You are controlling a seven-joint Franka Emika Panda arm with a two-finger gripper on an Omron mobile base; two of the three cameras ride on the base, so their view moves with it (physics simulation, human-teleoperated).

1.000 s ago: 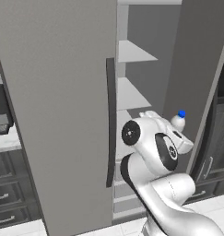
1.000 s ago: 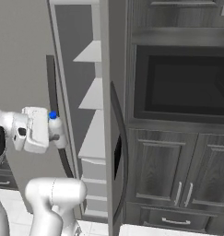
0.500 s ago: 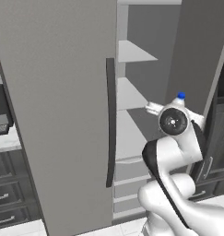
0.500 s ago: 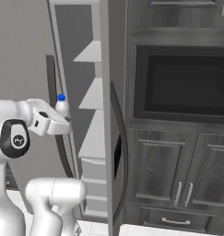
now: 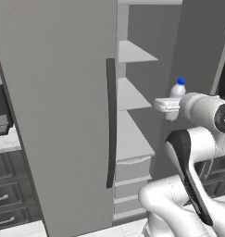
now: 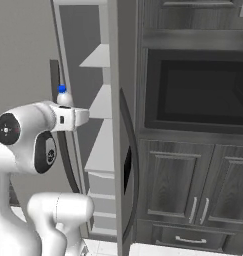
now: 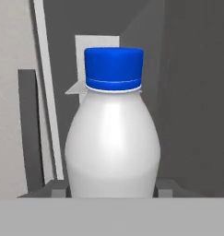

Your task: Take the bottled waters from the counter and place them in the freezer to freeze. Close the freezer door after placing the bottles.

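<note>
The claw (image 7: 111, 191) grips the pale bottle (image 7: 112, 138) upright, cap up; the freezer (image 5: 132, 152) shelves lie straight ahead of it, beyond the open freezer door (image 6: 124, 165).

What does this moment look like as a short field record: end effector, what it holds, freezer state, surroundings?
end effector: shut on the bottled water, one finger at each side of its base
held item: bottled water, pale body, blue cap, upright
position: bottle raised in front of the open freezer, level with its white shelves
freezer door: open, swung out edge-on in the right base view
second bottle: cannot tell from these pictures
nearby: dark built-in oven to the right
</note>
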